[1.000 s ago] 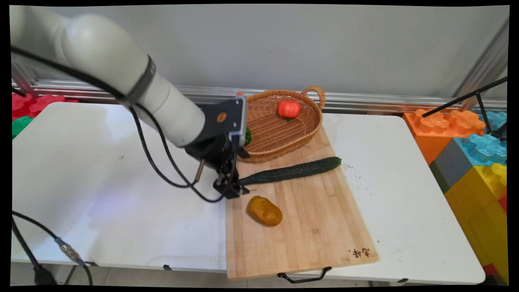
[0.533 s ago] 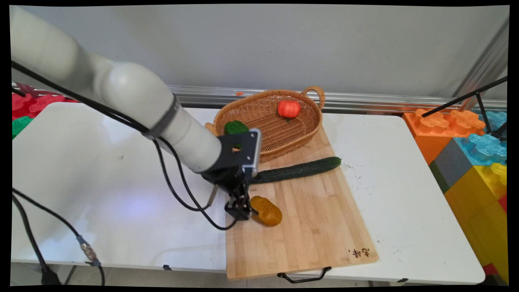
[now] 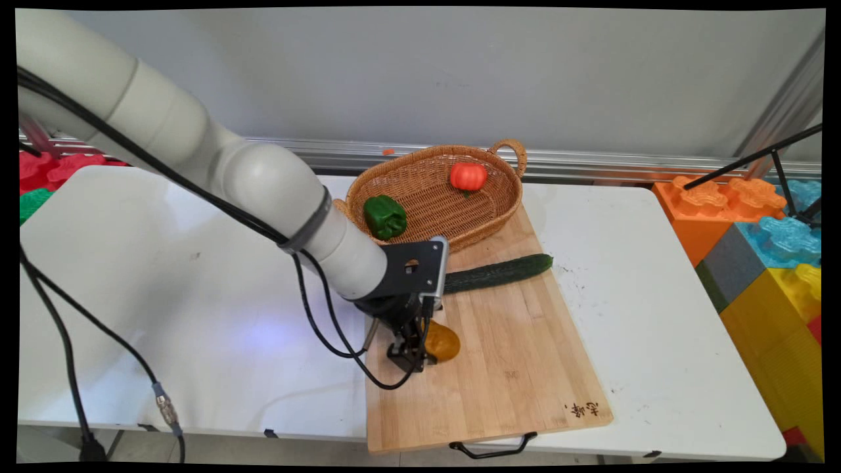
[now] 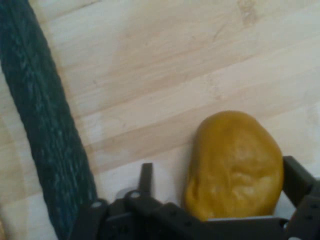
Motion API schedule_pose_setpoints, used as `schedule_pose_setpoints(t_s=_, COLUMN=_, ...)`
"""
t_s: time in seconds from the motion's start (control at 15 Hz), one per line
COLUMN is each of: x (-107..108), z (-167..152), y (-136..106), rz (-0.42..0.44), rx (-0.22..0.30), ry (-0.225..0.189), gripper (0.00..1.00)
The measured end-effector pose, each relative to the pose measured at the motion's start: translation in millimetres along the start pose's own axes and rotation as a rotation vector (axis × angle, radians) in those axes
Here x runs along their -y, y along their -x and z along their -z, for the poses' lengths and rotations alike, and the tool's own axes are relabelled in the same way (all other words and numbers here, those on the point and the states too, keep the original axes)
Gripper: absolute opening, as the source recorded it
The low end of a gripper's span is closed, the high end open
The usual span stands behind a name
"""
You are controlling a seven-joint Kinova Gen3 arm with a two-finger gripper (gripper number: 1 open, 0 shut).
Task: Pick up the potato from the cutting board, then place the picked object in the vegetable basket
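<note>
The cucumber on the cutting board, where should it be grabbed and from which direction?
Probably at the middle of the cucumber, coming straight down, fingers closing across its narrow width. It lies flat and long on the cutting board; the basket crowds its far side and the tool hides its left end.

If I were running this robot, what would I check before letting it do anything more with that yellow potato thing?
1. Gripper down at the potato: ok, a finger shows on either side.
2. Fingers closed on the potato: not yet.
3. Potato lying flat on the cutting board: ok.
4. Cucumber apart from the potato: ok, bare board between them.
5. Basket behind the gripper holds a pepper and a small pumpkin: ok.
</note>
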Motion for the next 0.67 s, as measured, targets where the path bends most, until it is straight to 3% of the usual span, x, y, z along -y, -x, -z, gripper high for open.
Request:
schedule_pose_setpoints(t_s=0.07, x=0.1, z=-3.6, y=-0.8, rz=-0.001, rx=-0.002, ry=0.004, gripper=1.00)
schedule_pose_setpoints(t_s=0.13, x=0.4, z=-5.7, y=-1.7, rz=-0.002, rx=-0.004, ry=0.007, gripper=0.00)
schedule_pose_setpoints(t_s=0.4, x=1.6, z=-6.6, y=-3.0, rz=0.000, rx=-0.008, ry=0.011, gripper=0.00)
schedule_pose_setpoints(t_s=0.67, x=6.2, z=14.0, y=-11.8, rz=0.031, rx=-0.031, ry=-0.006, gripper=0.00)
